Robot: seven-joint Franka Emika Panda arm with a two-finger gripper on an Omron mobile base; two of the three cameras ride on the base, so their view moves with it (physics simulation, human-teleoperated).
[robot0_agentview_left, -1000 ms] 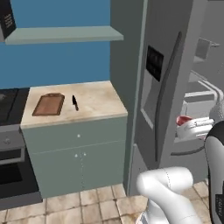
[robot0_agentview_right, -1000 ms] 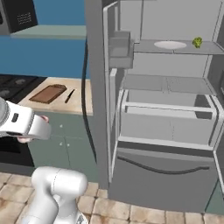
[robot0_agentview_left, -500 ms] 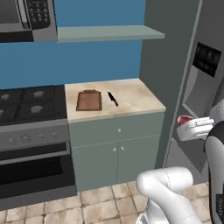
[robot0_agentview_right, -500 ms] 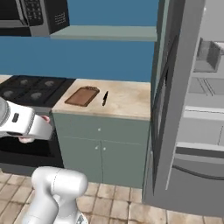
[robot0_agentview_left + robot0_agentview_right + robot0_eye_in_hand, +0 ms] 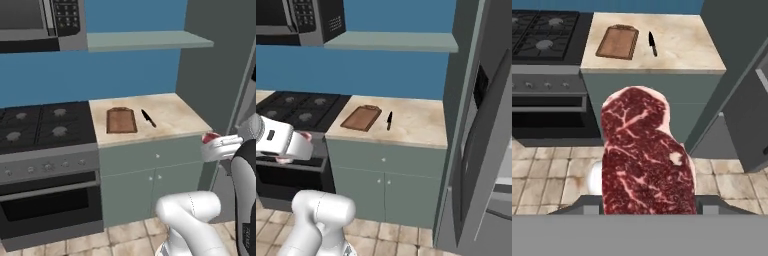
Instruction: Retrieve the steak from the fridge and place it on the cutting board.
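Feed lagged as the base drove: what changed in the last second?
The base swung away from the fridge to face the counter. The hand kept hold of the steak. Cutting board and knife lie as before.

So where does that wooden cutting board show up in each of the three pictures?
Left base view: cutting board at centre, on the counter just right of the stove.
Right base view: left of centre, on the counter.
Hand view: upper left.
Shared landmark: the black knife lying beside it, apart from it.
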